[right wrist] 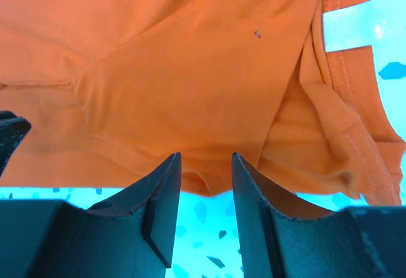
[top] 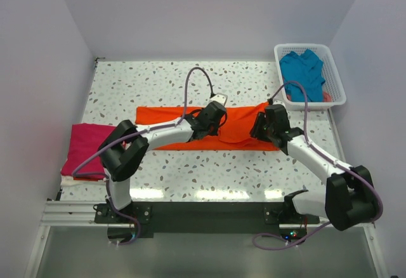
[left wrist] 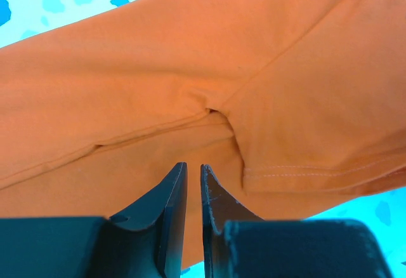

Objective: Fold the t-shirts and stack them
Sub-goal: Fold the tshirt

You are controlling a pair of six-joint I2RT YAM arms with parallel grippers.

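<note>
Left tool point(left wrist: 191, 167) hangs low over the middle of the orange t-shirt point(top: 238, 125), its jaws drawn almost together with only a thin slit between them. I cannot tell whether a fold of cloth is caught there. It sits right where a sleeve seam puckers, which looks like the spot to lift for the next fold.

Over at the collar end, the right tool point(right wrist: 206, 157) has its jaws standing apart with nothing between them, poised at the shirt's near hem; speckled counter point(top: 190, 164) shows through the gap. The neck label point(right wrist: 346, 27) lies just beyond it.

That orange shirt is stretched as a long band across the centre of the counter, sides seemingly folded in, so I judge it is mid-fold and needs doubling end to end. A magenta-pink t-shirt point(top: 85, 141) lies folded at the left edge, probably the start of the stack. One teal-blue t-shirt point(top: 303, 68) waits crumpled in the white basket point(top: 335, 68) at the far right corner.
</note>
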